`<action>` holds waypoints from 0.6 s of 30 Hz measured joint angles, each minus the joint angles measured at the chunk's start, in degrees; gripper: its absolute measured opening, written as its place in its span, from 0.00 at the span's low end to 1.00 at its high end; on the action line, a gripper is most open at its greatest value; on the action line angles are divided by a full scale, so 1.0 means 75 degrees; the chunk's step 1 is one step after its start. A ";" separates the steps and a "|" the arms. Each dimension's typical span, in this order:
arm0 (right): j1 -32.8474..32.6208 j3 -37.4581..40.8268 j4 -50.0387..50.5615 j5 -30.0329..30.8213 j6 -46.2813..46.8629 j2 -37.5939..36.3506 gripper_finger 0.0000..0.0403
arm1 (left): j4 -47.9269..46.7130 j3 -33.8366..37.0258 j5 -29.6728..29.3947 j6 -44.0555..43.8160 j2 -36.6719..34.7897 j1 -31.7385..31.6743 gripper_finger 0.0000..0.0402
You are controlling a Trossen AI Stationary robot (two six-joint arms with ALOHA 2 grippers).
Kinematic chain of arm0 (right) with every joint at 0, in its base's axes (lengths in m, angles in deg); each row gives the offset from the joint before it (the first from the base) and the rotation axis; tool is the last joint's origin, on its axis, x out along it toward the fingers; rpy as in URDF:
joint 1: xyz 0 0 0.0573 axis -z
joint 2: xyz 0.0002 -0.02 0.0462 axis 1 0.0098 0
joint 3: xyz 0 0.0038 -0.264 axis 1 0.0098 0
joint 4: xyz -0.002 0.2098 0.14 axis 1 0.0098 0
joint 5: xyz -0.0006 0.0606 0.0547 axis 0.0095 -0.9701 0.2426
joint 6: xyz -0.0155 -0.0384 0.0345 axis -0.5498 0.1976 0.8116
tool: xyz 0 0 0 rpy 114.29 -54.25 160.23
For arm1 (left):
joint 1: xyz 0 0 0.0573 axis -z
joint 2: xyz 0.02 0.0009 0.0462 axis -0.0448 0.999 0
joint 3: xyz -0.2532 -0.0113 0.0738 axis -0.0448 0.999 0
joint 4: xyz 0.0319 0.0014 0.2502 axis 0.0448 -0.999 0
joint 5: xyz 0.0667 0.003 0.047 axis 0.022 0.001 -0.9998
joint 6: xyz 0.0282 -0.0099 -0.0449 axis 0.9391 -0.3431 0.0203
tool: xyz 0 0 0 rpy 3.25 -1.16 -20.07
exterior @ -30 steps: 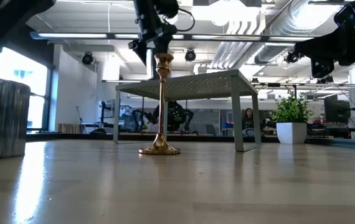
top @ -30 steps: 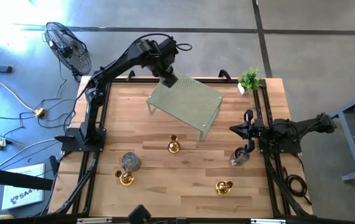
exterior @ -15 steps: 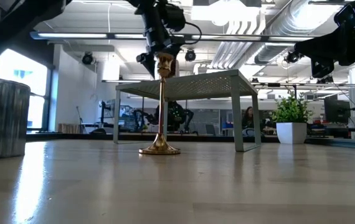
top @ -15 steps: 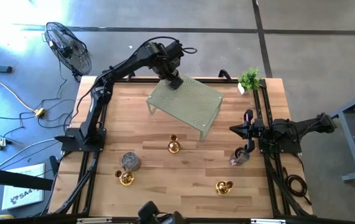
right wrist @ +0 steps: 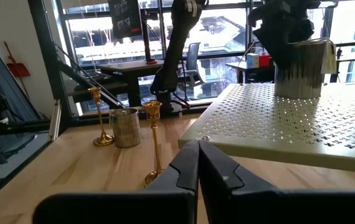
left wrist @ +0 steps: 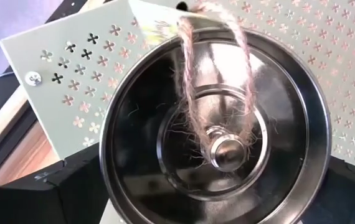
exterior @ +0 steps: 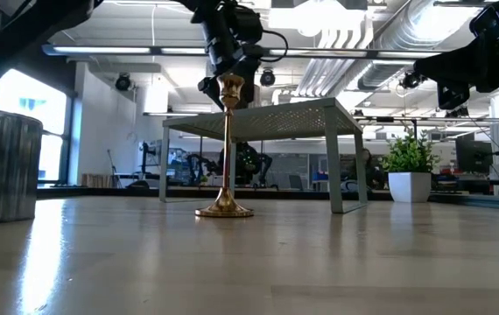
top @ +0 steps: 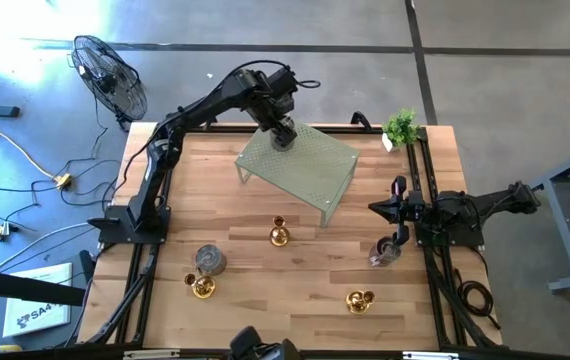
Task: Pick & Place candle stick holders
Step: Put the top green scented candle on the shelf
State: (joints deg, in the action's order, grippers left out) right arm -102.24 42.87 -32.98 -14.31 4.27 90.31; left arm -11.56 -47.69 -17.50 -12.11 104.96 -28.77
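My left claw (top: 282, 136) open around grey cup holder (right wrist: 299, 67), cup on the green rack (top: 300, 168) far corner, my right claw (right wrist: 197, 163) closed, empty, parked at surface (top: 245, 250) edge

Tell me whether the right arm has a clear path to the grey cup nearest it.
Probably yes: the right gripper sits shut beside the grey cup, with nothing between them; the left gripper is occupied at the rack.

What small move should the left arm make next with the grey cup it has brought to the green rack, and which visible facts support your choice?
Probably lift the open left gripper clear. The grey cup holder appears to stand upright on the perforated rack, bottom at the surface, well inside its edge, with the fingers alongside it. The right gripper waits at the table's right edge.
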 joint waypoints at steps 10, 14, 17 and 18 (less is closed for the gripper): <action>0.0000 0.0000 0.0000 0.0000 0.0000 0.0000 0.01 | -0.0030 0.0000 -0.0395 0.0274 0.0000 -0.0015 0.99; 0.0000 0.0000 0.0000 0.0000 0.0000 0.0000 0.00 | -0.0026 0.0000 -0.0251 0.0473 0.0000 -0.0009 0.99; 0.0000 0.0000 0.0000 0.0002 0.0000 0.0000 0.01 | -0.0023 0.0000 -0.0110 0.0476 0.0000 -0.0009 0.99; 0.0000 0.0000 0.0000 0.0000 0.0000 0.0000 0.01 | -0.0026 0.0000 -0.0032 0.0478 0.0000 -0.0009 0.99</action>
State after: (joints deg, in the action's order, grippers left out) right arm -102.24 42.87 -32.98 -14.31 4.27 90.31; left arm -11.76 -47.69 -17.74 -8.53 104.96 -28.83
